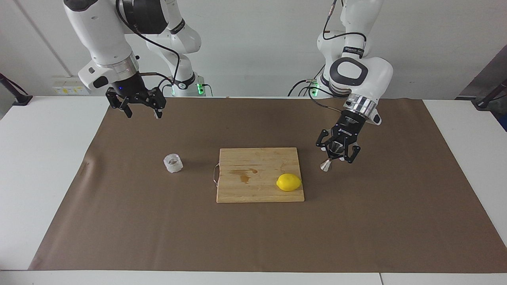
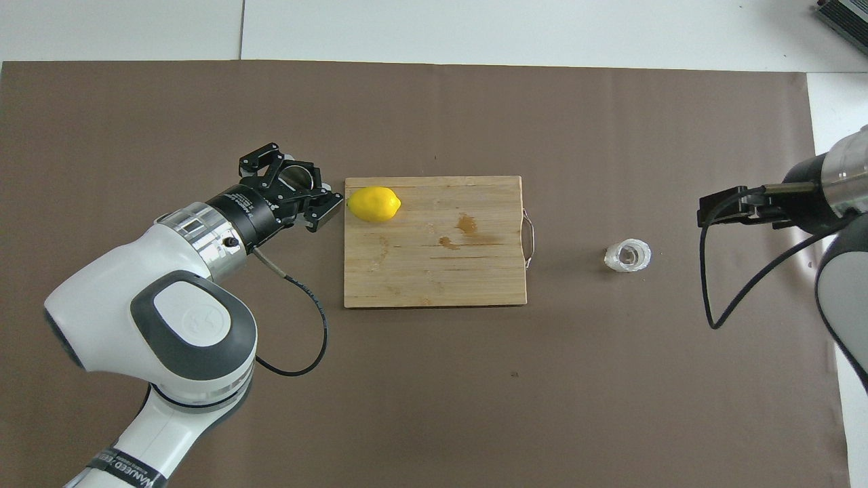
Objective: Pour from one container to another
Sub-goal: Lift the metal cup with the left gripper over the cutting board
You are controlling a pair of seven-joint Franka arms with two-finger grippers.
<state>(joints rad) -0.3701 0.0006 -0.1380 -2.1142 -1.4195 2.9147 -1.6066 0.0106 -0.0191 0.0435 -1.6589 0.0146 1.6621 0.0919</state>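
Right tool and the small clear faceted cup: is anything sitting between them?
Nothing visible does. The open right tool hangs over bare brown paper, and the small clear faceted cup stands alone on the paper, apart from the wooden cutting board. The left tool holds the small steel hourglass jigger beside the board.

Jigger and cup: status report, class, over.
Left claw shut on jigger, raised beside board. Right claw open, waiting. Cup untouched. Lemon on board.
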